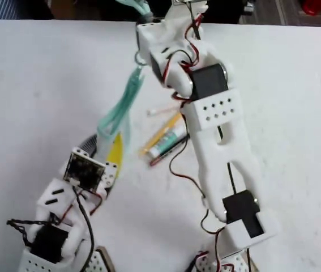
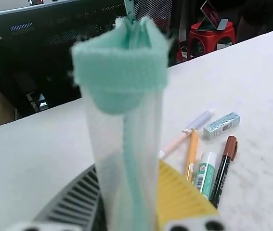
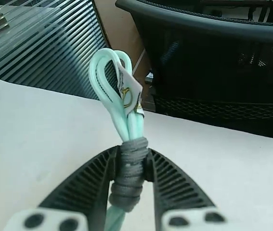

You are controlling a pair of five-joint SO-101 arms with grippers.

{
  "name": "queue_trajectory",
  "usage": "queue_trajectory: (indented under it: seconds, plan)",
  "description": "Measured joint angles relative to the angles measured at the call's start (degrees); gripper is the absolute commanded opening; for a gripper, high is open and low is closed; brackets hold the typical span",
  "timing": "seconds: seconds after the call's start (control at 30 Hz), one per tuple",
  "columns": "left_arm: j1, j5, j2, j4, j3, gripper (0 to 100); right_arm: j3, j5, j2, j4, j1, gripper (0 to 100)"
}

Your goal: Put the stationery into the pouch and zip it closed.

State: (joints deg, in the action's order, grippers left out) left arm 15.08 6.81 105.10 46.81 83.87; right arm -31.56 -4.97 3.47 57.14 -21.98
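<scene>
The see-through pouch (image 1: 123, 105) with mint trim hangs stretched above the table between both grippers. My left gripper (image 1: 112, 146) is shut on its near end; in the left wrist view the pouch (image 2: 126, 120) rises between a grey finger (image 2: 76, 202) and a yellow one (image 2: 179, 197). At the table's far edge my right gripper (image 1: 144, 25) is shut on the zipper pull cord, whose grey wrapping (image 3: 129, 168) sits between the black fingers (image 3: 85, 180), with the mint loop (image 3: 114, 82) sticking out beyond. The stationery (image 1: 166, 139) lies on the table beside the pouch: orange pencil (image 2: 191, 154), white pen (image 2: 187, 132), eraser (image 2: 221, 125), glue stick (image 2: 204, 168), brown marker (image 2: 224, 166).
The right arm's white links (image 1: 222, 147) stretch over the table just right of the stationery. The white tabletop (image 1: 41, 85) is bare at left and right. A black chair (image 3: 213, 72) and a red stool (image 2: 211, 33) stand beyond the far edge.
</scene>
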Motion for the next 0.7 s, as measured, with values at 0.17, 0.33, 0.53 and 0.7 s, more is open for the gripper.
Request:
queue_trajectory:
  seconds: [0.17,0.33,0.53,0.7]
  plan:
    - [0.09,0.18,0.00,0.09,0.26,5,-0.18,0.00,-0.18,5.80,0.79,35.5]
    - [0.09,0.18,0.00,0.09,0.26,5,-0.18,6.07,-5.80,13.01,0.44,29.5]
    - [0.09,0.18,0.00,0.09,0.35,5,-0.26,8.79,-16.70,21.10,1.76,27.6]
    - [0.09,0.18,0.00,0.09,0.35,5,2.11,8.88,-18.29,27.16,5.45,27.6]
